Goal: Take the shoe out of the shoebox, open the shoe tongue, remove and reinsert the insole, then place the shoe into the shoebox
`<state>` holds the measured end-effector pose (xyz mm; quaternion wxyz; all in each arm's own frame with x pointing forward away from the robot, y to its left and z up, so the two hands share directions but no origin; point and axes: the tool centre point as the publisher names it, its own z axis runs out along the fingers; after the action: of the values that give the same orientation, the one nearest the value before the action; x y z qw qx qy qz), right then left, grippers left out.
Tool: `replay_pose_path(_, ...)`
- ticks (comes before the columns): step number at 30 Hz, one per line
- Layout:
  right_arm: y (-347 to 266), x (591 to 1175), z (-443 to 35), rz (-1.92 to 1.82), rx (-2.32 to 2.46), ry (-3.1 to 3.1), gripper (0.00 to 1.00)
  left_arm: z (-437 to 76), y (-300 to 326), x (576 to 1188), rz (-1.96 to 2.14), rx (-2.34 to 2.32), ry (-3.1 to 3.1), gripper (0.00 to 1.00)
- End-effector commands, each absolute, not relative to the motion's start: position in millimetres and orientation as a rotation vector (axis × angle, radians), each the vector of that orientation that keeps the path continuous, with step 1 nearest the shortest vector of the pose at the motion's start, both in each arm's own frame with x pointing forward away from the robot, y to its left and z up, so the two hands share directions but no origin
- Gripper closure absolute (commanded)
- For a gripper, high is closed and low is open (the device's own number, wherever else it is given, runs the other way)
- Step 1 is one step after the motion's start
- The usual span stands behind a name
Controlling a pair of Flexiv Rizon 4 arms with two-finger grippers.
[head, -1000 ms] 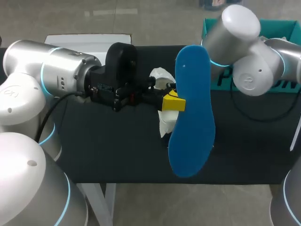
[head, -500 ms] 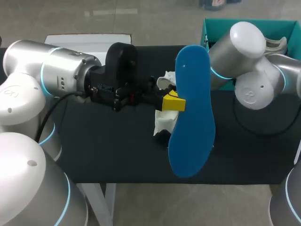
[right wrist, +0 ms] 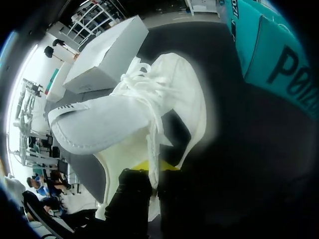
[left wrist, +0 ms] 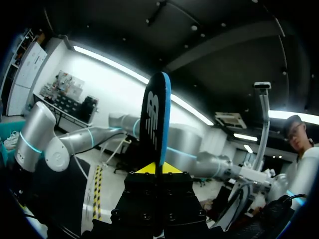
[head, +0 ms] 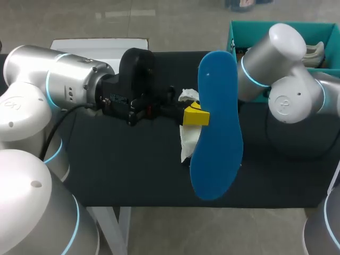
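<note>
My left gripper (head: 195,115) is shut on the long blue insole (head: 218,127), holding it up over the middle of the black table. In the left wrist view the insole (left wrist: 155,117) stands edge-on between the yellow tips of the left gripper (left wrist: 158,168). The white shoe (head: 186,144) shows only partly behind the insole. In the right wrist view the white shoe (right wrist: 134,109) fills the space ahead, tilted, laces showing. My right gripper (right wrist: 155,167) is shut on the shoe's side wall. From the head camera the right gripper is hidden behind the insole.
The teal shoebox (head: 238,33) stands at the table's far right, beside my right arm (head: 276,69), and shows as the teal shoebox (right wrist: 271,55) past the shoe. A white box lid (head: 101,47) lies at the far left, seen also as the white lid (right wrist: 107,55).
My right gripper has come down a little and turned slightly, and the shoe in it has shifted and turned a little behind the insole. The left arm and the insole have kept still.
</note>
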<state>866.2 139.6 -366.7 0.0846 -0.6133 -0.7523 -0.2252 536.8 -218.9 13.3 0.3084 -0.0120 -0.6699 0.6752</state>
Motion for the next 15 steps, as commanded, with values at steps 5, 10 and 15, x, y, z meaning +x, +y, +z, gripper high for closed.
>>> replay_pose_path(5,135,867,-344,-0.798,-1.721,-2.223,0.0,12,-220,537,1.787,-0.031,-1.769,1.0)
replay_pose_path(10,127,864,-313,-1.066,-1.623,-2.141,0.0,12,-220,537,1.787,-0.031,-1.769,1.0)
replay_pose_path(15,127,864,-313,-1.066,-1.623,-2.141,0.0,12,-220,537,1.787,-0.031,-1.769,1.0)
